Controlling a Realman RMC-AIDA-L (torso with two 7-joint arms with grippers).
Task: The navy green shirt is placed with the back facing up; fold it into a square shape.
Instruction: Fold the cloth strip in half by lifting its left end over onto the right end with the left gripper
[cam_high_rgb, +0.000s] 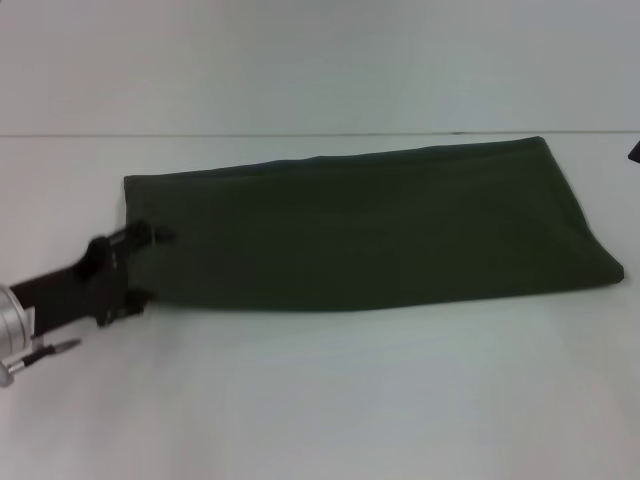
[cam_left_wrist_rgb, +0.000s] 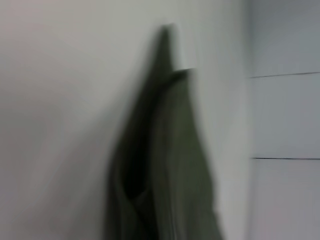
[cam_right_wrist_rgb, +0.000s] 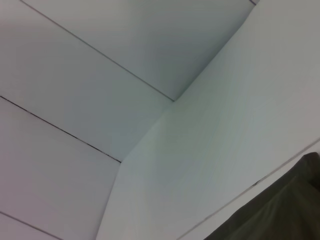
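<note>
The navy green shirt (cam_high_rgb: 370, 225) lies on the white table as a long folded band, plain side up, running from left to far right. My left gripper (cam_high_rgb: 147, 268) is at the band's left end near its front corner, open, with one finger (cam_high_rgb: 152, 236) over the cloth and the other by the front edge. The left wrist view shows the shirt (cam_left_wrist_rgb: 170, 165) close up, blurred, with a fold opening. A corner of the shirt (cam_right_wrist_rgb: 280, 215) appears in the right wrist view. Only a dark sliver of the right arm (cam_high_rgb: 635, 150) shows at the head view's right edge.
The white table (cam_high_rgb: 320, 400) stretches wide in front of the shirt and to its left. A seam crosses it just behind the shirt. Panelled wall seams show in both wrist views.
</note>
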